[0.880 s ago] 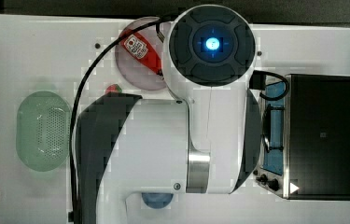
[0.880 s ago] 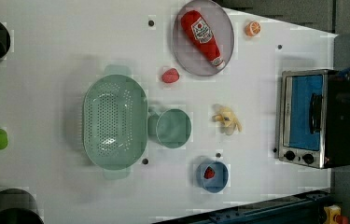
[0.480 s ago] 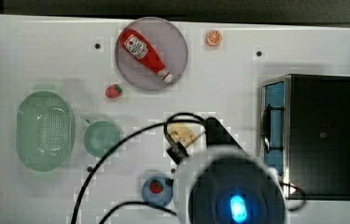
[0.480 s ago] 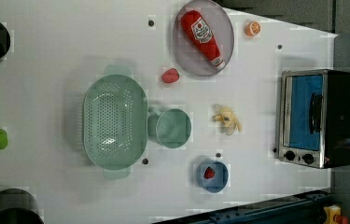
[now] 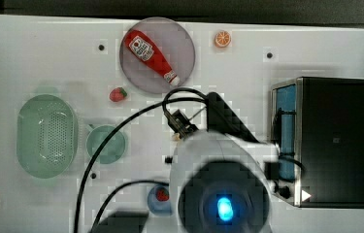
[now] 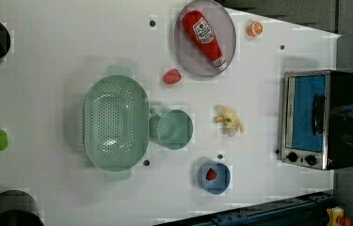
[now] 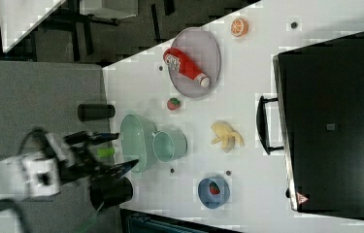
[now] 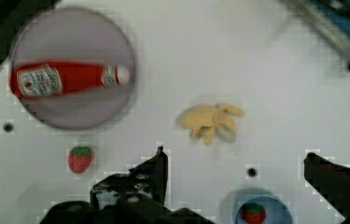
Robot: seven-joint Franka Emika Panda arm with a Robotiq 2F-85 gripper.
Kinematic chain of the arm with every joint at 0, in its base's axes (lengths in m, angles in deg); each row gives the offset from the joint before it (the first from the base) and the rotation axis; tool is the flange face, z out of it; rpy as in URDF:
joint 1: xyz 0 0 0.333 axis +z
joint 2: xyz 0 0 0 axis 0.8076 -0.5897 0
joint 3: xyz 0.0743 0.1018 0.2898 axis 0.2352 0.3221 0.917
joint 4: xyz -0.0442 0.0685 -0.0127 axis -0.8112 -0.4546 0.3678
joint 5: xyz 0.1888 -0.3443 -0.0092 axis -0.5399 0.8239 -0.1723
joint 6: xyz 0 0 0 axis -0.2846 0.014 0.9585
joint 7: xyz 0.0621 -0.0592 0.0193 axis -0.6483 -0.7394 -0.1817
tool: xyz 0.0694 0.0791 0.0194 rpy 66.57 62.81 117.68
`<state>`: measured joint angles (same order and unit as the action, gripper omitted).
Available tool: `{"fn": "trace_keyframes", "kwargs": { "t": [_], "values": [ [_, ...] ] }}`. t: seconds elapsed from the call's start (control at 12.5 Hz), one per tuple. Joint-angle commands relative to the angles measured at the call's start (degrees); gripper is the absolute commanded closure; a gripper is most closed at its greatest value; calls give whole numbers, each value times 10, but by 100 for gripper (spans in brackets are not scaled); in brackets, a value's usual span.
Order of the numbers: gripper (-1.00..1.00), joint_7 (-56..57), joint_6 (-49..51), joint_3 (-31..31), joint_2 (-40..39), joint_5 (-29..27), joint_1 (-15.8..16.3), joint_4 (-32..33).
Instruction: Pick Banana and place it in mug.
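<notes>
The banana point(image 8: 212, 122) is a small peeled yellow bunch lying flat on the white table point(image 6: 70, 47), also seen in the left view point(image 6: 228, 121) and the right view point(image 7: 225, 135). The mug point(image 6: 175, 129) is a small round teal-green cup standing upright beside the green basket, a short way from the banana point(image 5: 106, 144) point(image 7: 170, 144). My gripper point(image 8: 235, 155) hangs well above the table with its dark fingers point(image 8: 159, 163) spread wide, open and holding nothing. In the wrist view the banana lies just beyond the fingertips. In the top view the arm point(image 5: 223, 194) covers the banana's spot.
A pale-green perforated basket point(image 6: 115, 122) touches the mug. A grey plate point(image 5: 182, 43) carries a ketchup bottle point(image 5: 149, 54). A toaster oven point(image 5: 330, 141), a blue bowl point(image 6: 221, 186) with a strawberry, a loose strawberry point(image 6: 172, 76) and an orange slice point(image 5: 222, 39) lie around.
The arm has swept from the upper middle to the lower middle of the top view. The fingers have spread wider. Banana and mug have not moved.
</notes>
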<state>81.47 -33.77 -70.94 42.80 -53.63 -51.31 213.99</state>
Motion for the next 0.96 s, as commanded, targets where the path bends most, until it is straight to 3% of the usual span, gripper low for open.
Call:
{"fn": "trace_keyframes", "kwargs": {
  "t": [0.08, 0.64, 0.96],
  "values": [
    [-100, 109, -81, -3, -78, 7, -8, 84],
    [-100, 199, -352, -3, -266, 7, -8, 154],
    [-100, 199, -418, 7, -354, 7, -8, 156]
  ]
}}
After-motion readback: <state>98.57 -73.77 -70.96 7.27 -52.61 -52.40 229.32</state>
